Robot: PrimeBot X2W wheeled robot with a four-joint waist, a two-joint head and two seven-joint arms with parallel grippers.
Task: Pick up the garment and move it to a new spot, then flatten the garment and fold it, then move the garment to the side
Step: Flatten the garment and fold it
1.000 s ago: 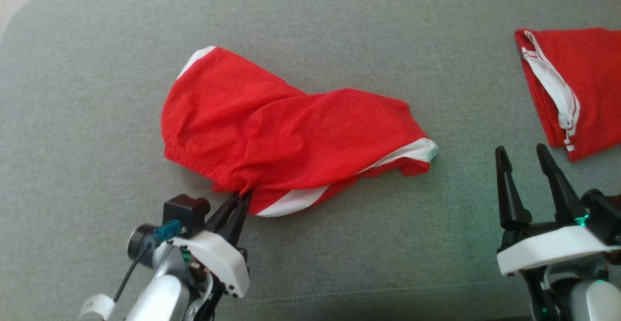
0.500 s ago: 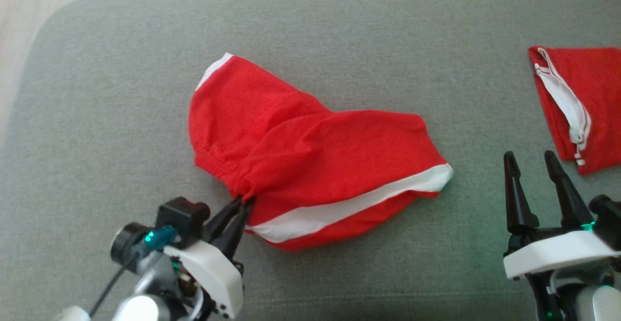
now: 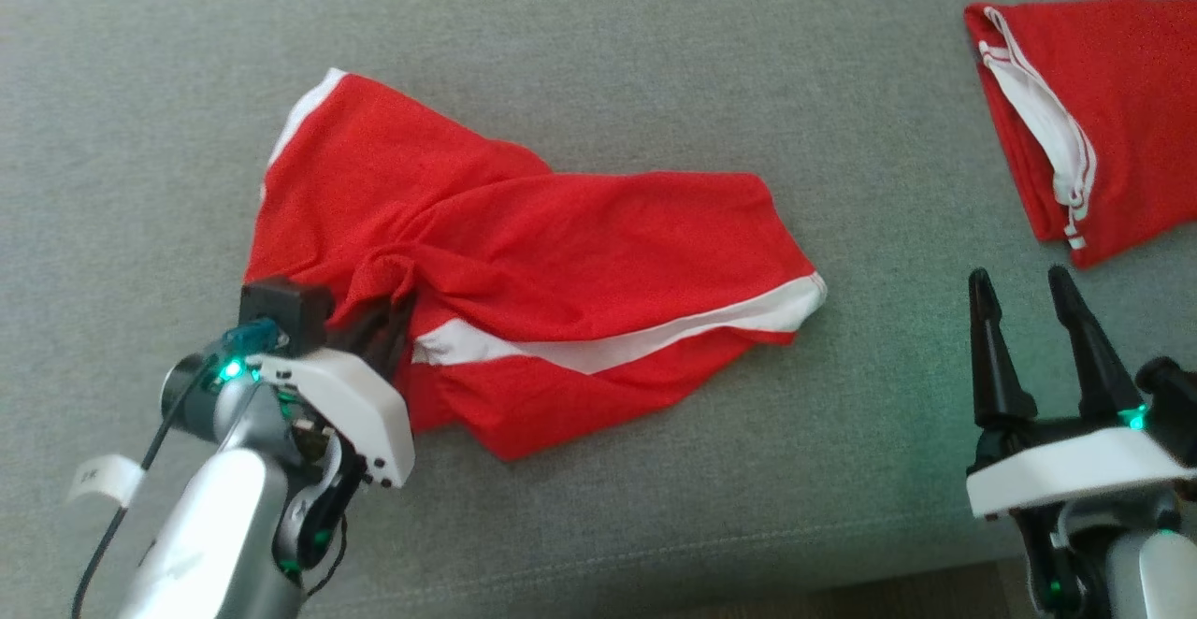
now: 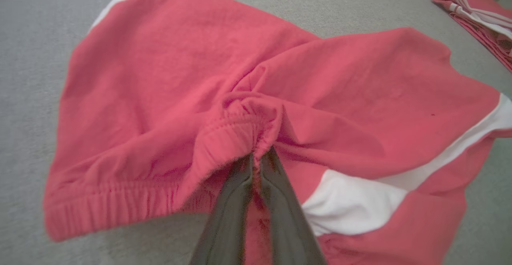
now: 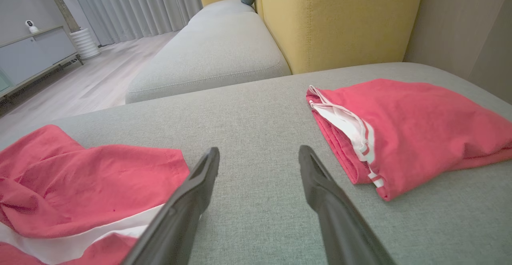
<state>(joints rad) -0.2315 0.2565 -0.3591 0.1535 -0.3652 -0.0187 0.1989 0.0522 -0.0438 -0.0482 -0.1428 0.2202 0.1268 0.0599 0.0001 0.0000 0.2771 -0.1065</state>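
Currently | left gripper: fingers clamped together on the gathered waistband of the crumpled red cloth shorts with white stripes | shorts: lying left of centre on the grey fabric sofa seat | right gripper: fingers apart, holding nothing, near the seat's front edge | folded red garment with white trim: toward the seat's right edge

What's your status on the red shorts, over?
Left gripper shut on red shorts at waistband. Right gripper open, empty. Folded red garment apart, far right.
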